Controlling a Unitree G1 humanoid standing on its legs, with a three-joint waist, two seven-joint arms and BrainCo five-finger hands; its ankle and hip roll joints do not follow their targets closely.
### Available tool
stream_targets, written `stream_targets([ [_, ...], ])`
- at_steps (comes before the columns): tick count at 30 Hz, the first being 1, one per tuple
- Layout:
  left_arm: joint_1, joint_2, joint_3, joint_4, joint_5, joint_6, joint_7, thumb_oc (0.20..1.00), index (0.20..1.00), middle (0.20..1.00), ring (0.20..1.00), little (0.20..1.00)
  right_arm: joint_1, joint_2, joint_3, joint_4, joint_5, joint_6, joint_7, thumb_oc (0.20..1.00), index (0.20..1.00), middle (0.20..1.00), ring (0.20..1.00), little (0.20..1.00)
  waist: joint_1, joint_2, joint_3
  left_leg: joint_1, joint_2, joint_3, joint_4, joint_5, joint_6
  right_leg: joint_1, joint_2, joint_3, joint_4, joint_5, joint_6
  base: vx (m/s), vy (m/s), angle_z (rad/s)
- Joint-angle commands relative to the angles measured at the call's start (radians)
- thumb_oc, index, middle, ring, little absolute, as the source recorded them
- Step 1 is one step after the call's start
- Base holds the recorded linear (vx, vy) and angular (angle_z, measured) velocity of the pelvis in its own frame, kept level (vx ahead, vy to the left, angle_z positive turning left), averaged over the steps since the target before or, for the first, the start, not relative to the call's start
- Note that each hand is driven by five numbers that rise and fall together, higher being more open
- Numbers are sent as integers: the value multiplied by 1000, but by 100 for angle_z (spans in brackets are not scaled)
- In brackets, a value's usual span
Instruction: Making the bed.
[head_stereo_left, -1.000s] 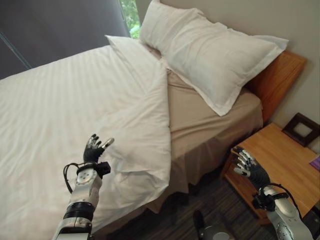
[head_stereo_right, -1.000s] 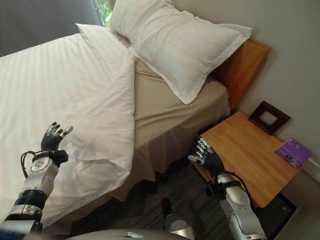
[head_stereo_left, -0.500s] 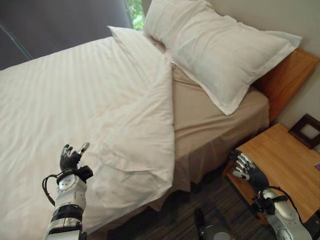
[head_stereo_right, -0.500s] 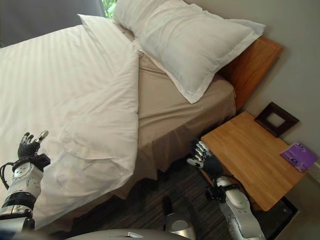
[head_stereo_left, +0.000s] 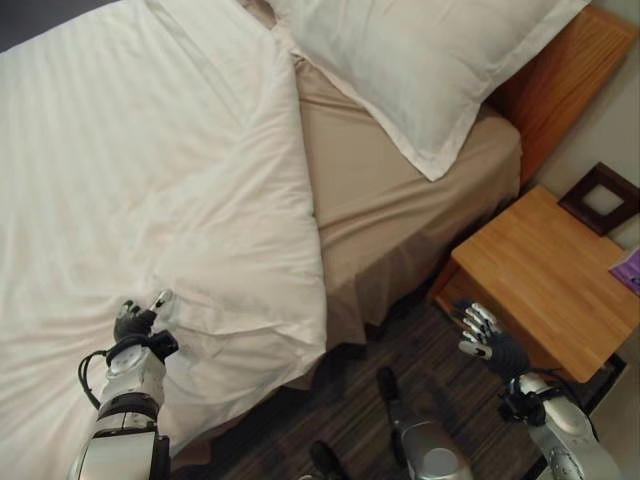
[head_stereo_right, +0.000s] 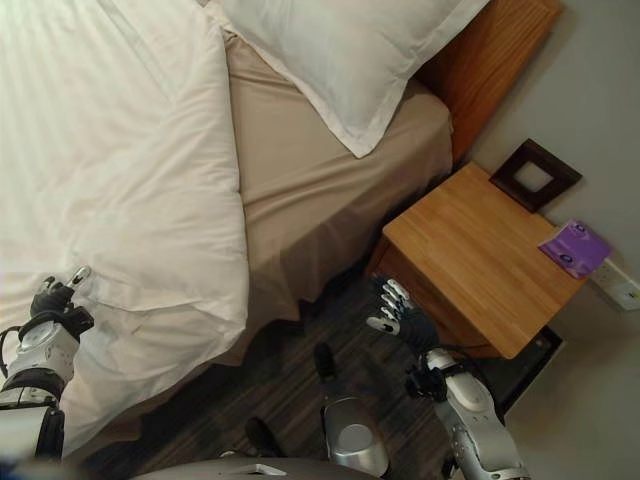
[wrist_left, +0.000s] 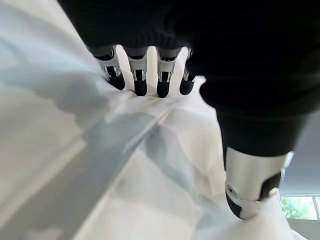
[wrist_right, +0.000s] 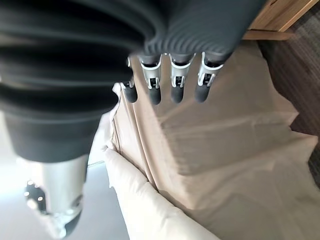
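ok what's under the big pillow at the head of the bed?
The pillow lies on the tan sheet, its lower corner overhanging the bare part. One edge reaches the wooden headboard. The white duvet meets its other side. What lies beneath the pillow is covered.

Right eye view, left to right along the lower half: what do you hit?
left robot hand → white duvet → tan bed sheet → right robot hand → wooden nightstand → purple booklet
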Motion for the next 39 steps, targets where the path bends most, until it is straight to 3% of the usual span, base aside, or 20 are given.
stream_targets([
  [1,-246,-59,-131,-200,-59,-100,-74,1000,1000,1000,1000,1000,-45,-32,13,-60,40,-33,7,1000,1000,1000,1000,1000,-65,18,-18,-19,83,-22,11,130,-61,80,-48,21,17,-78,87,27,-6,10],
  [12,-217,-162,-173,-352,-55,-121,-52,1000,1000,1000,1000,1000,-29,-24,-8,-56,8,-34,6,1000,1000,1000,1000,1000,-80,35,-17,1,75,-28,11,119,-58,96,-51,25,17,-89,84,32,-1,-3],
  [19,-171,-160,-139,-328,-67,-113,-52,1000,1000,1000,1000,1000,-23,-22,-12,-52,6,-32,7,1000,1000,1000,1000,1000,-73,41,-14,3,71,-35,11,116,-56,99,-48,26,17,-91,79,8,1,-7],
  [23,-180,-148,-127,-227,-50,-84,-48,1000,1000,1000,1000,1000,-24,-23,-1,-42,-5,-26,6,1000,1000,1000,1000,1000,-73,44,-9,2,71,-32,11,113,-55,96,-46,31,17,-92,78,-4,2,2],
  [24,-198,-133,-139,-194,3,-66,-49,523,523,523,523,523,-20,-26,1,-40,-12,-22,7,1000,1000,1000,1000,1000,-77,46,-7,4,71,-29,11,112,-55,97,-44,34,17,-91,77,0,0,0],
  [26,-204,-128,-148,-192,20,-62,-55,200,200,200,200,200,-21,-27,-2,-40,-11,-22,8,1000,1000,1000,1000,1000,-77,47,-5,5,71,-29,11,112,-55,98,-44,36,17,-91,77,0,0,0],
  [31,-251,-131,-243,-291,141,-58,-67,200,200,200,200,200,-26,-27,-22,-38,-4,-24,9,1000,1000,1000,1000,1000,-82,54,-7,11,67,-30,11,110,-52,103,-45,39,17,-91,78,0,0,0],
  [39,-318,-187,-335,-405,128,-71,-82,200,200,200,200,200,-34,-20,-25,-38,-1,-24,1,1000,1000,1000,1000,1000,-99,72,-22,25,59,-34,11,104,-49,120,-51,42,17,-93,80,4,-2,0],
])
